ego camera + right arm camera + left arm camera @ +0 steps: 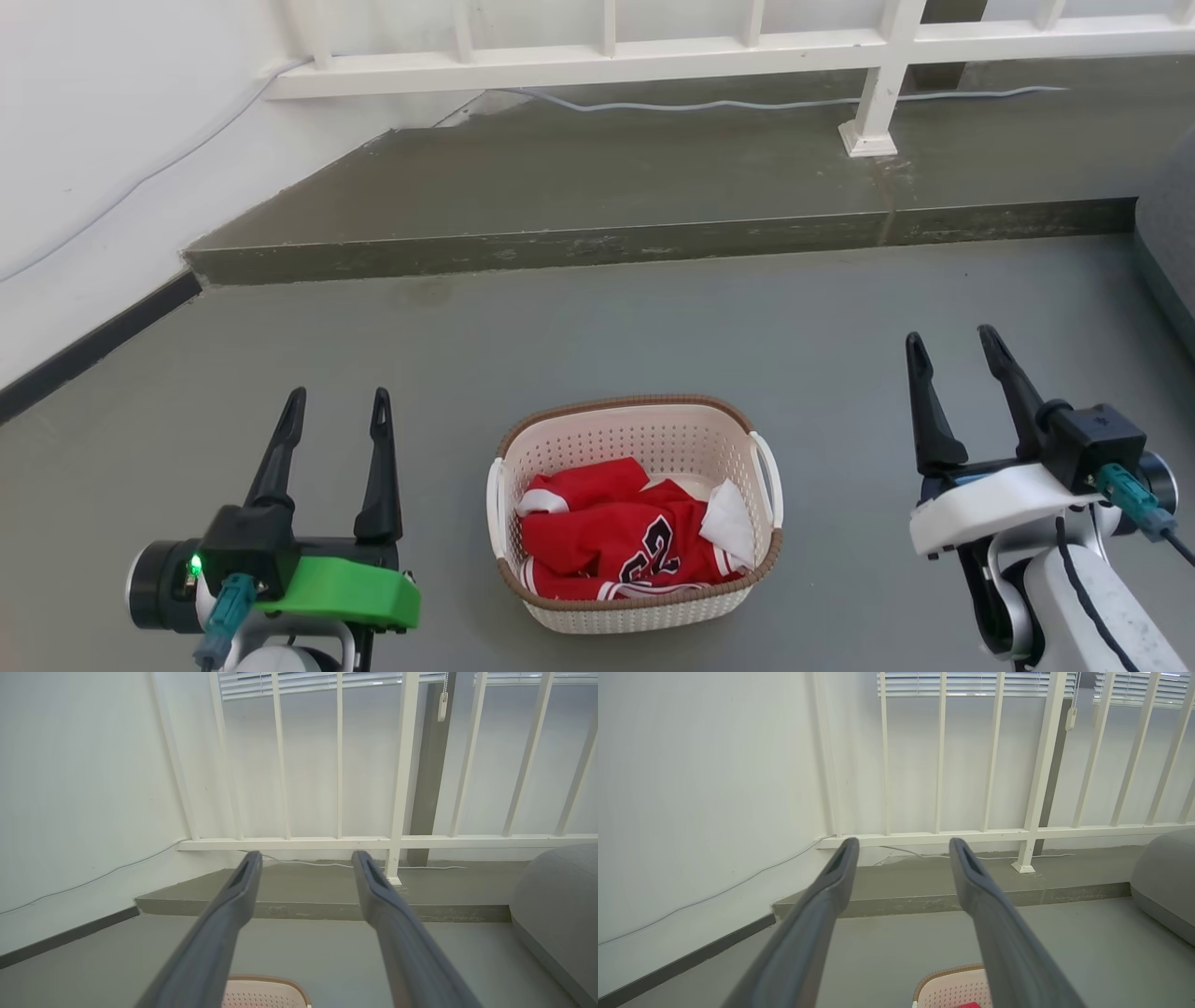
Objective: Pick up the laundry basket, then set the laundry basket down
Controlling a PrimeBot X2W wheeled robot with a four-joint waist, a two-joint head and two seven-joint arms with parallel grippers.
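Observation:
The laundry basket (644, 439) sits on the grey floor at the bottom centre of the head view: cream perforated plastic, brown woven-look rim, a white handle on each side. A red jersey (611, 532) and a white cloth lie inside it. My left gripper (338, 404) hovers open to the basket's left, apart from it. To the basket's right, my right gripper (952, 345) is also open and holds nothing. A corner of the basket (952, 989) peeks in at the bottom of the left wrist view, and its rim (266, 991) at the bottom of the right wrist view.
A raised concrete step (653, 243) runs across the floor beyond the basket, with a white railing (878, 84) and a cable on it. A white wall (103, 168) stands on the left. A grey rounded cushion (1172, 243) sits at the right edge.

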